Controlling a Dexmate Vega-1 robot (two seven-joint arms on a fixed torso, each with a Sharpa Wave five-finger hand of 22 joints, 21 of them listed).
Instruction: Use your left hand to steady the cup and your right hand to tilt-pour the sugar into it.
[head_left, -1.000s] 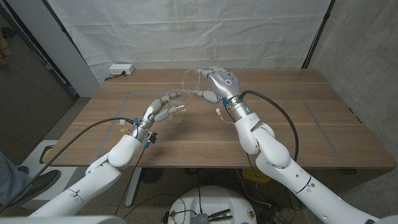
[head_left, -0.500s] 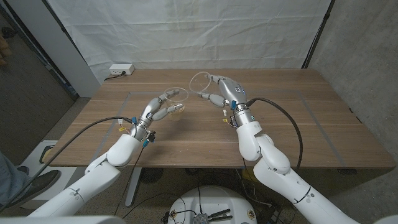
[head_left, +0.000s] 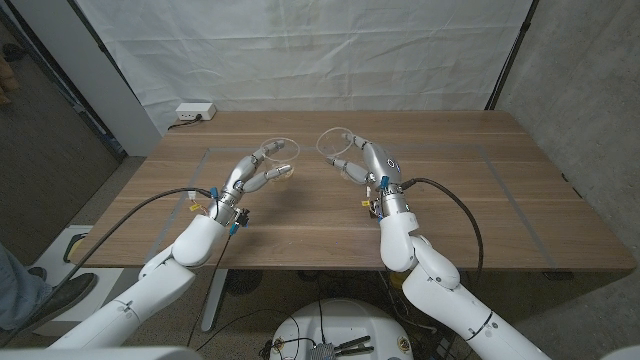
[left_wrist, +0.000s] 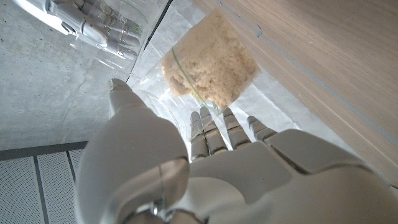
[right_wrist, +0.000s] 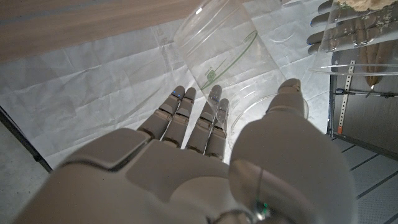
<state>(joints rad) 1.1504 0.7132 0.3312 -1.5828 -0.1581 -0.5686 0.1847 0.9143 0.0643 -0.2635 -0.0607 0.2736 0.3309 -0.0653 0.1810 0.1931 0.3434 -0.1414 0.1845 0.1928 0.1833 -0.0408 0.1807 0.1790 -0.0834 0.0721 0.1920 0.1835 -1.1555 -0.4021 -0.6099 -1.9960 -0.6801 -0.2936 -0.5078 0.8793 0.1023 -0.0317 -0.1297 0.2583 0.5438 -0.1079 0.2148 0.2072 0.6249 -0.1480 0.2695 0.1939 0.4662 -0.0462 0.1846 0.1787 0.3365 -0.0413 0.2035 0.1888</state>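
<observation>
My left hand (head_left: 252, 176) holds a clear plastic cup (head_left: 279, 160) left of the table's middle. In the left wrist view this cup (left_wrist: 211, 59) has pale brown sugar heaped in its bottom, and the left hand's fingers (left_wrist: 214, 127) wrap its wall. A short way to the right, my right hand (head_left: 366, 160) grips a second clear cup (head_left: 335, 143) above the table, tilted. The right wrist view shows that second cup (right_wrist: 227, 56) with nothing in it. The two cups are apart. The left hand's cup (right_wrist: 357, 31) also shows in the right wrist view.
The wooden table (head_left: 480, 200) stretches wide to the right and toward me. A white power strip (head_left: 193, 112) lies at its back left corner. A white cloth backdrop (head_left: 300, 50) hangs behind the table.
My right hand has drawn back to the right with its clear cup, away from the left hand's cup, and turned at the wrist. The left hand has barely moved.
</observation>
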